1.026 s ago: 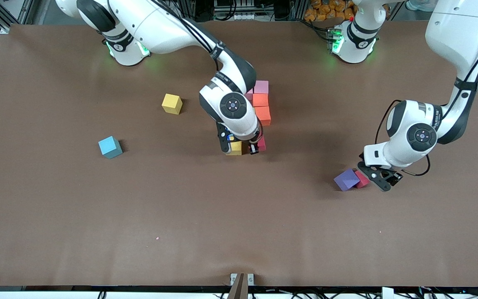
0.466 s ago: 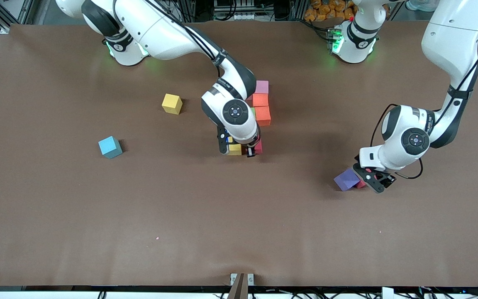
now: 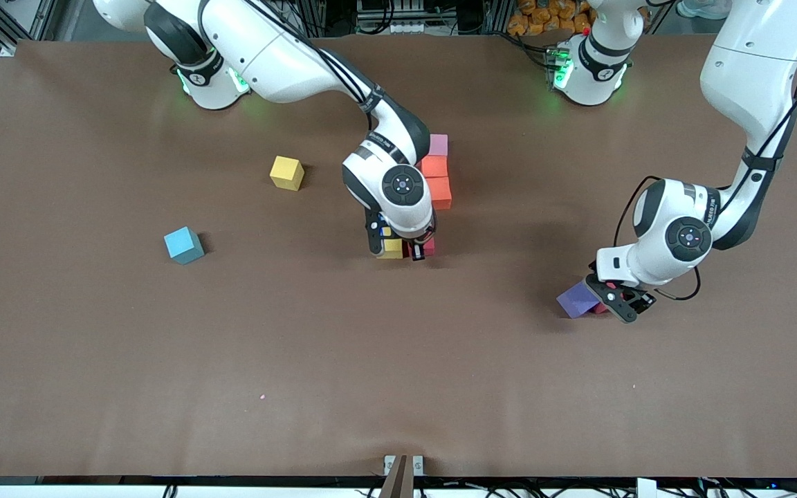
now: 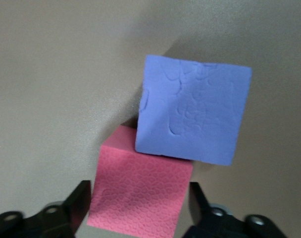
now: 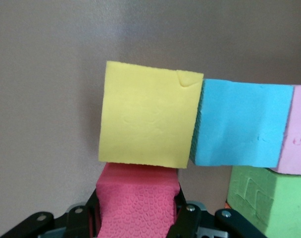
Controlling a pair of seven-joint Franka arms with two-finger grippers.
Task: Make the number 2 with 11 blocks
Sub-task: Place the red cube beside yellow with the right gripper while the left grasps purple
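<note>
The number 2 (image 3: pixel 425 197) at frame centre looks roughly half built. The right gripper (image 3: pixel 398 247) grips a red block (image 5: pixel 136 203); the left gripper (image 3: pixel 613 299) straddles a pink block (image 4: pixel 138 196), grip uncertain.

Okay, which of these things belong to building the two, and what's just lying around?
Job: part-built number 2; pink-red block in right gripper; pink block at left gripper; purple block; loose yellow block; light blue block.
Lying about: metal bracket; orange items.
</note>
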